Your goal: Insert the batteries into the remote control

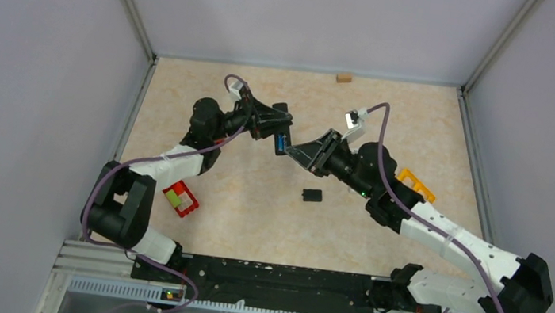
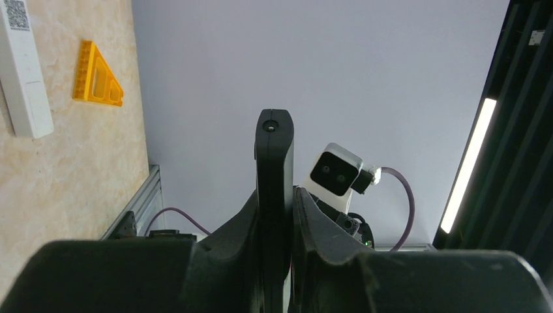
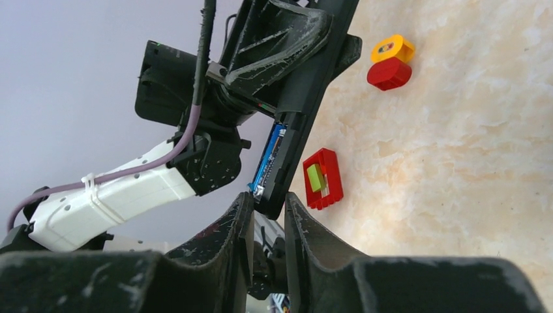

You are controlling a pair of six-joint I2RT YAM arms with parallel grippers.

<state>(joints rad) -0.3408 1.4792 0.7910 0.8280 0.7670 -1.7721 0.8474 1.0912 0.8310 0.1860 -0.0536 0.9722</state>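
Note:
My left gripper (image 1: 270, 126) is shut on the black remote control (image 1: 280, 134) and holds it above the table. In the left wrist view the remote (image 2: 274, 150) stands edge-on between the shut fingers of that gripper (image 2: 274, 195). A blue battery (image 3: 268, 162) lies in the remote's (image 3: 297, 140) open compartment; it also shows in the top view (image 1: 282, 143). My right gripper (image 3: 267, 203) pinches the remote's lower end, one fingertip (image 3: 246, 208) against the battery's metal end. In the top view the right gripper (image 1: 297, 152) meets the remote. No other batteries show.
A small flat black square piece (image 1: 312, 196) lies on the table below the grippers. A red block (image 1: 180, 199) lies at the left, an orange triangular frame (image 1: 415, 185) at the right, a small wooden block (image 1: 343, 77) at the back. A white remote (image 2: 23, 65) lies on the table.

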